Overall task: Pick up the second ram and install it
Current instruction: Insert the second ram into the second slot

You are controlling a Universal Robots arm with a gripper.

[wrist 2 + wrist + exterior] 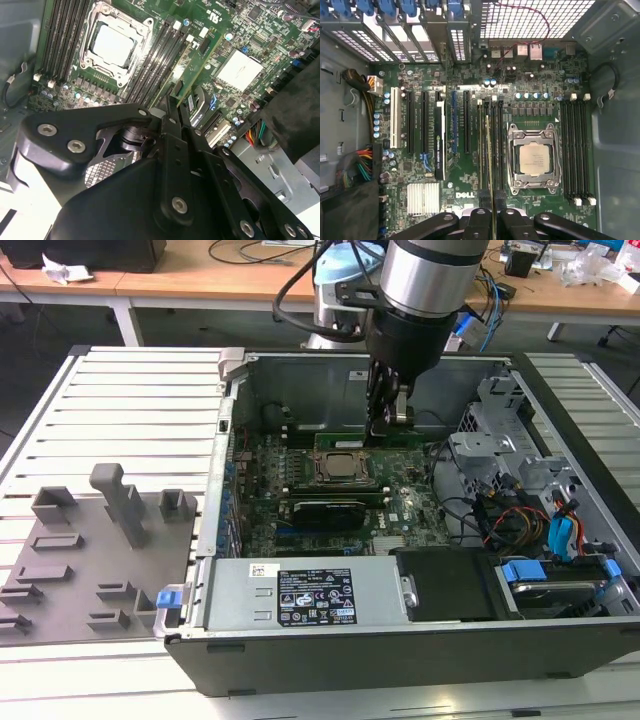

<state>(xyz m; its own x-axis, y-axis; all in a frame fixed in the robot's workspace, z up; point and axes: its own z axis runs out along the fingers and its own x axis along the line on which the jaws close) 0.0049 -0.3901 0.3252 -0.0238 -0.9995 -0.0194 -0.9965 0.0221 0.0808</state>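
The gripper (386, 418) reaches down inside the open computer case (300, 665), its fingers (478, 225) clamped together on the second ram (197, 67). The stick is held on edge above the black memory slots (481, 145) just beside the processor (532, 157). In the first wrist view it shows edge-on as a thin line that passes between the fingers and runs on to the bottom edge of the picture. It is held in the air, not yet in a slot.

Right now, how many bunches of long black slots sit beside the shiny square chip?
2. One bunch lies on one side of the chip; the other bunch lies on its opposite side, where the gripper holds the second ram.
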